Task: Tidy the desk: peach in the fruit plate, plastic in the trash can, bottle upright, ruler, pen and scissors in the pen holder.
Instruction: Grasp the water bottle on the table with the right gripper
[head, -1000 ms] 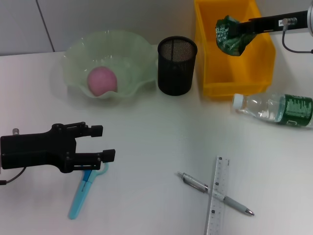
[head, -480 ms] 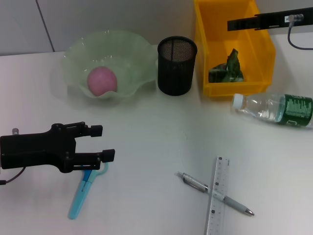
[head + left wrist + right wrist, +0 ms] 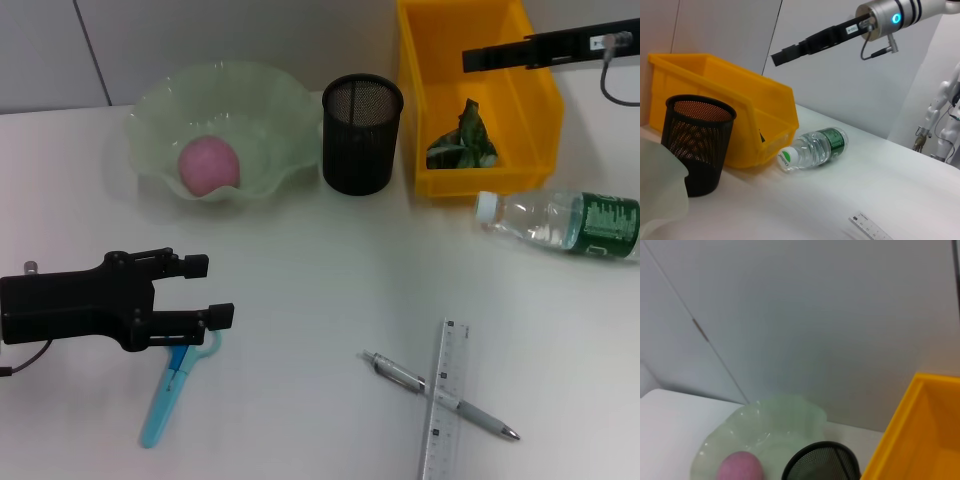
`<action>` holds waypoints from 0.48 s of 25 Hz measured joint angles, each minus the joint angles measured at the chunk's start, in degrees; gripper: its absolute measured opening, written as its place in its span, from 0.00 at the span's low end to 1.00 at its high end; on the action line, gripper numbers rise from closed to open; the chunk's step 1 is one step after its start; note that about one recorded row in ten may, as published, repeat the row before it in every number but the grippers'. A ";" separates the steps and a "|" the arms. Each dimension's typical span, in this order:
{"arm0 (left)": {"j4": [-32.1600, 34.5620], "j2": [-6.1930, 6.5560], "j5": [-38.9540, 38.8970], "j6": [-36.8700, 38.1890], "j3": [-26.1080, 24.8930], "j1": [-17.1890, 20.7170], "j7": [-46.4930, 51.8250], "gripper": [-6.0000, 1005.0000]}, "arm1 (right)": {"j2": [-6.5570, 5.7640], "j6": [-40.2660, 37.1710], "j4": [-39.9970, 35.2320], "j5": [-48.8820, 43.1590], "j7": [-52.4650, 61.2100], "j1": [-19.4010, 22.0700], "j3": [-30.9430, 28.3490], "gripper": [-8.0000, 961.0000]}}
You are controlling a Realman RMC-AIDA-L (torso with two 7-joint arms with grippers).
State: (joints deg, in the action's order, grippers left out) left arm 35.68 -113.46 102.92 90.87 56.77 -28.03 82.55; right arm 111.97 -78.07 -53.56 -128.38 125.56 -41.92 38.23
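From the head camera, the right gripper (image 3: 470, 60) is hovering empty above the trash can (image 3: 425, 110); whether its fingers are parted cannot be told. A crumpled green plastic wrapper (image 3: 462, 137) is lying inside the bin. The peach (image 3: 209, 166) is sitting in the fruit plate (image 3: 160, 110), with the pen holder (image 3: 361, 134) standing between plate and bin. The bottle (image 3: 565, 222) is lying on its side on the desk (image 3: 310, 270). The left gripper (image 3: 205, 291) is hanging with fingers spread over the handles of the scissors (image 3: 170, 387). The pen (image 3: 440, 396) is lying across the ruler (image 3: 444, 402).

From the left wrist, the bottle (image 3: 815, 148) is resting beside the trash can (image 3: 715, 90) and pen holder (image 3: 697, 142), the right gripper (image 3: 777, 56) reaching above.

From the right wrist, the peach (image 3: 740, 467) is showing in the fruit plate (image 3: 785, 420) beside the pen holder (image 3: 822, 462) and trash can (image 3: 912, 440).
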 joint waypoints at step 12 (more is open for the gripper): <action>0.00 0.00 0.00 0.00 0.00 0.00 0.13 0.82 | -2.80 -16.65 -10.57 -3.86 -5.79 1.81 3.72 0.76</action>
State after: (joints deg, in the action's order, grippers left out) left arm 35.68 -113.47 102.91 90.88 56.77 -28.03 82.68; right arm 109.18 -94.71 -64.13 -132.24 119.77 -40.11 41.95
